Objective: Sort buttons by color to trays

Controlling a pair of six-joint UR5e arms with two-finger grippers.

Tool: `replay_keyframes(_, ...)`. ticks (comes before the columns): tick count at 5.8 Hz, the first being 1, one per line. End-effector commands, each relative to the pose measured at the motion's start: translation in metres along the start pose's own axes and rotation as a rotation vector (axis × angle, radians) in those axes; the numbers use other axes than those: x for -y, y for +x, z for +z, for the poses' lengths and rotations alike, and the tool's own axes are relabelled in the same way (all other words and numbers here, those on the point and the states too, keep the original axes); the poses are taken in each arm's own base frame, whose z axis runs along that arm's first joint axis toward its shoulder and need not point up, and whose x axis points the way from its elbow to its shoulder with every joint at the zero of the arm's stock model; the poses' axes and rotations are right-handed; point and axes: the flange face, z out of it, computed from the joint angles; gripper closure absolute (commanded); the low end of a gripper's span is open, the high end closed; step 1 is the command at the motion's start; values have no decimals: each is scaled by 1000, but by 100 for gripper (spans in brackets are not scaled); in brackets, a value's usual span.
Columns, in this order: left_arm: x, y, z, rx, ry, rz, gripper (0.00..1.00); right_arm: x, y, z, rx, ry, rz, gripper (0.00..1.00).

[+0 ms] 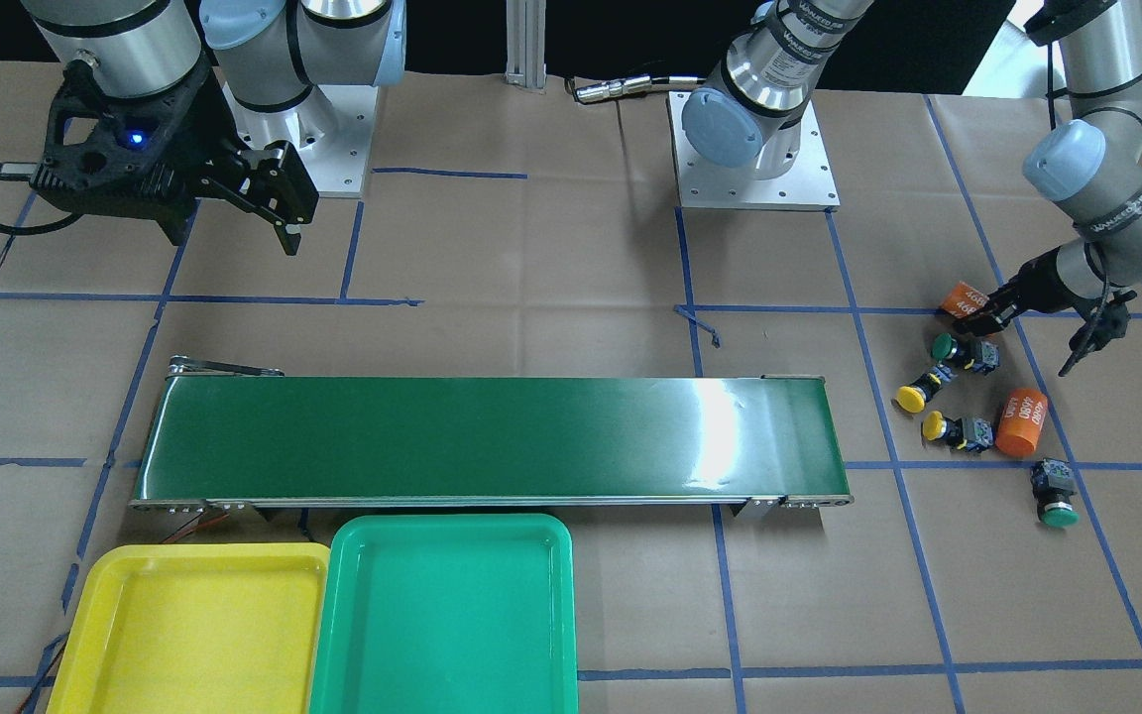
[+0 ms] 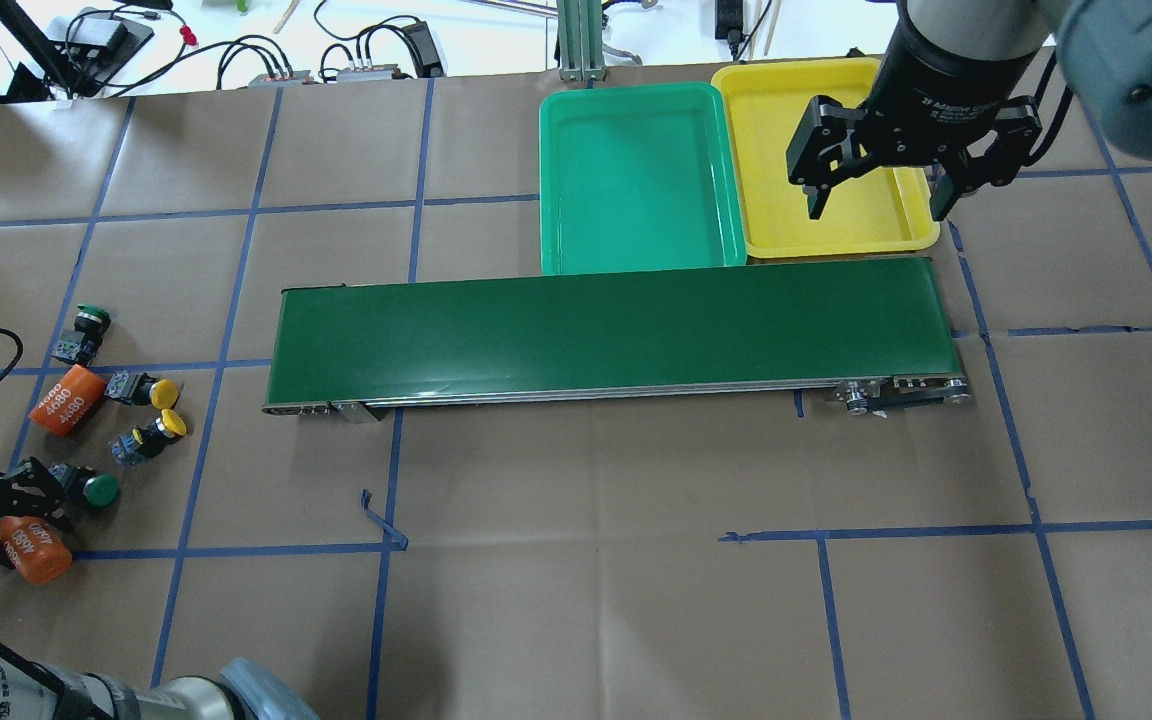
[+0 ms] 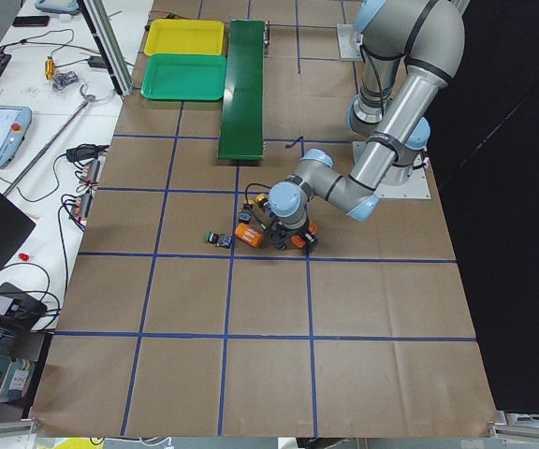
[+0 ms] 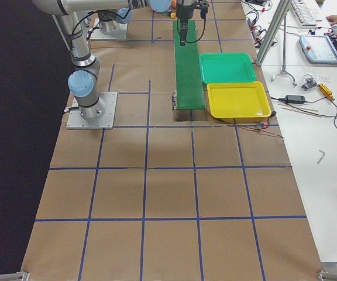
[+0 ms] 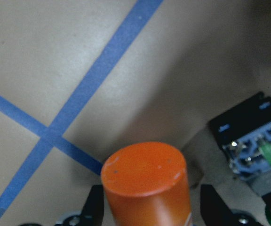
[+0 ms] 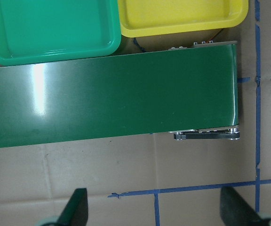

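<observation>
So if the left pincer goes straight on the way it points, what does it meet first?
Probably the orange cylinder, which sits between the fingers of the left pincer; depth is unclear.

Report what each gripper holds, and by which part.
Right gripper: open, empty. Left gripper: nothing clamped. Its jaws flank the sides of the orange cylinder marked 4680, which lies on the table, with a gap showing on one side.

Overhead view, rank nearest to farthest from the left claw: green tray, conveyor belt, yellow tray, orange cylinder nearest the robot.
1. Orange cylinder, right at the left claw.
2. Conveyor belt, mid-table.
3. Green tray, beyond the belt.
4. Yellow tray, farthest right.
</observation>
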Motion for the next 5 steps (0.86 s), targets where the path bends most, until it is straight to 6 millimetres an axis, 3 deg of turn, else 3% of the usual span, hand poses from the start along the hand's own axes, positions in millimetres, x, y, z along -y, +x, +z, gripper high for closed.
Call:
replay_keyframes(1, 0, 1, -10, 0, 27, 16, 100, 0, 0, -1, 1, 1, 0, 0)
replay_keyframes(2, 8, 2, -37, 15, 75, 31, 100, 0, 0, -1, 1, 1, 0, 0)
replay_keyframes(3, 19, 29, -81, 40, 121, 97, 100, 0, 0, -1, 1, 1, 0, 0)
replay_keyframes(4, 26, 88, -135, 72, 150, 192, 100, 0, 0, -1, 4, 1, 0, 0)
replay_keyframes(5, 24, 144, -168, 66, 132, 102, 100, 0, 0, -1, 3, 1, 0, 0)
